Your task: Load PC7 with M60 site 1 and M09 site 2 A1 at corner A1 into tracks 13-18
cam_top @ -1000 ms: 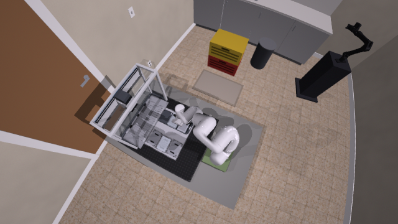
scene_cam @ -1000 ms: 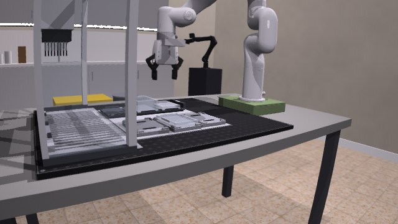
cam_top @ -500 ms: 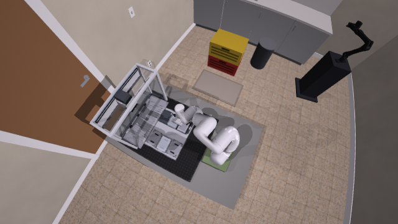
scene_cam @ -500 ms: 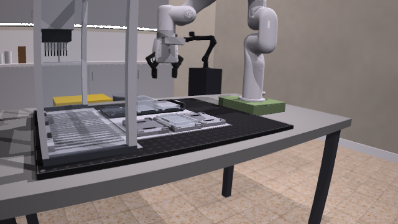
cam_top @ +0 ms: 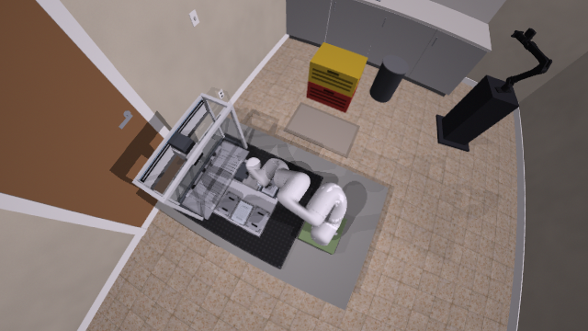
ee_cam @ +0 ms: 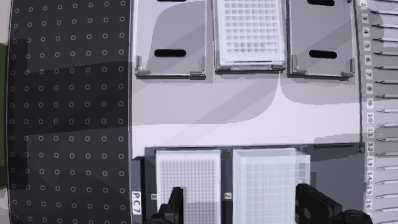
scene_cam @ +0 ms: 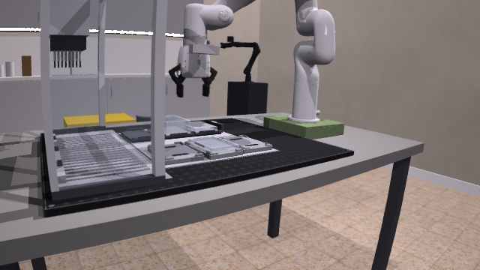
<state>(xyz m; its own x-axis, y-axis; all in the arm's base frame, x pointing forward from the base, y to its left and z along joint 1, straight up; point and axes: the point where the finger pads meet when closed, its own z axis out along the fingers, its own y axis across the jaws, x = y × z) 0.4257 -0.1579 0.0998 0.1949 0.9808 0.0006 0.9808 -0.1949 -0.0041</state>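
Observation:
The carrier PC7 (ee_cam: pixel 340 180) (scene_cam: pixel 136 134) lies on the apron, its far end beside the track numbers at the rails (ee_cam: pixel 387 120) (scene_cam: pixel 101 154). M60 (ee_cam: pixel 189 170) (scene_cam: pixel 199 126), a fine-grid plate, sits on site 1 beside the handle. M09 (ee_cam: pixel 270 175) (scene_cam: pixel 176 124), a taller clear block, sits on site 2. Site 3 is empty. Both look square to the carrier; their seating and A1 corners cannot be read. M06 (ee_cam: pixel 252 30) (scene_cam: pixel 214 143) is in the middle nest. My gripper (scene_cam: pixel 193 94) (ee_cam: pixel 240 204) is open and empty, high above the carrier.
The nests S1 (ee_cam: pixel 170 35) (scene_cam: pixel 249 142) and S3 (ee_cam: pixel 320 40) (scene_cam: pixel 176 151) are empty, beside the carrier. Frame posts (scene_cam: pixel 158 90) stand around the rails, and a pipetting head (scene_cam: pixel 68 43) hangs above them. The near ends of the carrier and plates are cut off in the wrist view.

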